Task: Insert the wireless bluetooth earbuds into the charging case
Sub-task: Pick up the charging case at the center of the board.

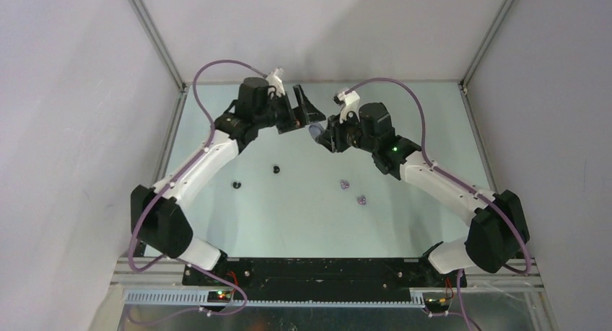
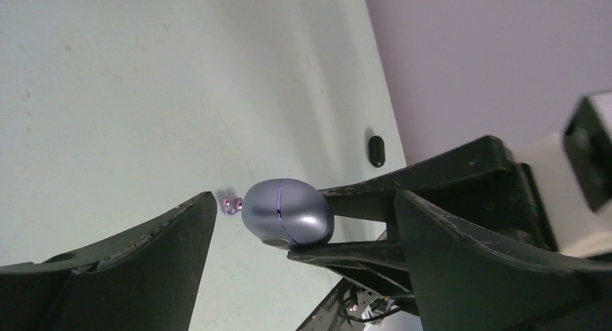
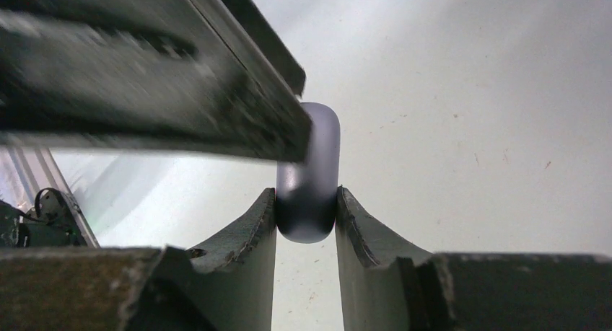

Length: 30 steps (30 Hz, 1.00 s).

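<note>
Top external view: above the pale tabletop [image 1: 303,223], the left end effector [image 1: 300,117] gapes wide, holding nothing. Just beside it, the right end effector [image 1: 322,135] clamps the closed lilac charging case [image 3: 309,201]. Two black earbuds [image 1: 275,169] lie on the tabletop nearward of the left end effector, two purple earbuds [image 1: 345,183] nearward of the right.

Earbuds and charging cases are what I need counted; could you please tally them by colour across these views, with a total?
Black earbuds: 2
Pale purple earbuds: 2
Lavender charging case: 1
Black charging case: 1
Total: 6
</note>
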Each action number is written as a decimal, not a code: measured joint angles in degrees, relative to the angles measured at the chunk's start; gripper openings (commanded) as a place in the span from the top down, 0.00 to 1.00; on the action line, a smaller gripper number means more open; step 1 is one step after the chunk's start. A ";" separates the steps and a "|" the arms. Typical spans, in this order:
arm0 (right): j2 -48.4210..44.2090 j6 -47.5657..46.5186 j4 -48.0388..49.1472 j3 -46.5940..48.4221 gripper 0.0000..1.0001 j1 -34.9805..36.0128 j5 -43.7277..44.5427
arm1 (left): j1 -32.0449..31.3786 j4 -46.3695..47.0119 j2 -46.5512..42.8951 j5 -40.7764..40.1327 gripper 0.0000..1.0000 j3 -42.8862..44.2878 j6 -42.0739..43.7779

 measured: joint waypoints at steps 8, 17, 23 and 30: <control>-4.26 -1.55 -0.52 0.00 0.87 -3.67 -5.57 | 6.91 10.73 -8.37 15.50 0.01 -0.79 7.74; -13.09 -1.49 -2.60 0.00 0.86 -13.70 -20.57 | 1.95 -8.39 -5.92 31.89 0.01 7.61 45.13; -19.19 -1.42 -2.84 -0.83 0.85 -16.79 -32.26 | -4.00 -22.23 0.57 33.48 0.01 9.09 61.48; -21.07 0.72 -0.55 -2.36 0.84 -16.74 -41.31 | -6.40 -31.28 0.35 35.93 0.01 10.51 70.49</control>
